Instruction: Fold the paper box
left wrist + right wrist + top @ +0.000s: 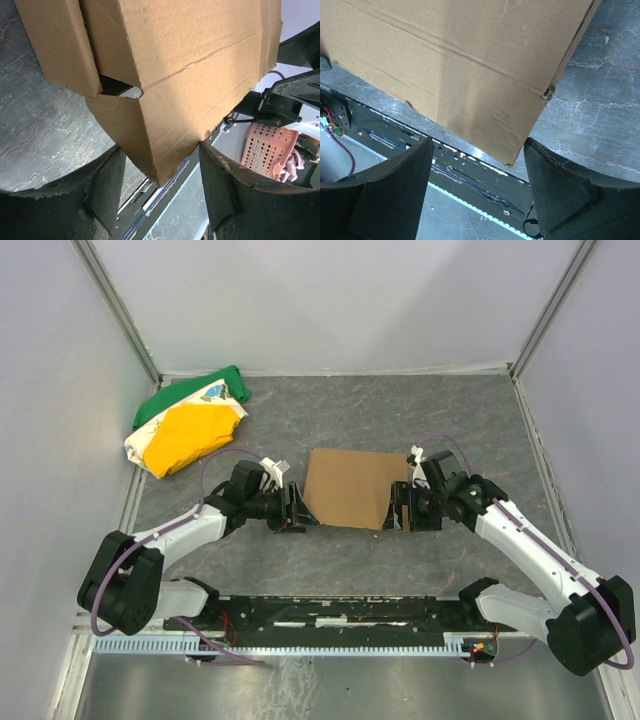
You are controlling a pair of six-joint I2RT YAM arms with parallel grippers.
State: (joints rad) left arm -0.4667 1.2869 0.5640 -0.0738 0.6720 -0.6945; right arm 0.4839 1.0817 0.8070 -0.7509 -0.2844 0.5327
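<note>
I see the plain brown cardboard box lying mid-way across the grey marbled surface, directly between my two arms; the left end effector sits at its near left corner and the right end effector at its near right corner; both are low and level with the box's near edge. From the left wrist view the end effector is part shut, its dark fingers closed in on the box's creased corner pointing down into the gap, one side flap overlapping the main panel above. From the right wrist view that end effector is released; its fingers stand well apart and the box's lower corner hangs just above the gap, not pinched. I cannot tell whether the box's near edge rests on the surface. A green, yellow and white cloth bundle lies well apart at the far left.
</note>
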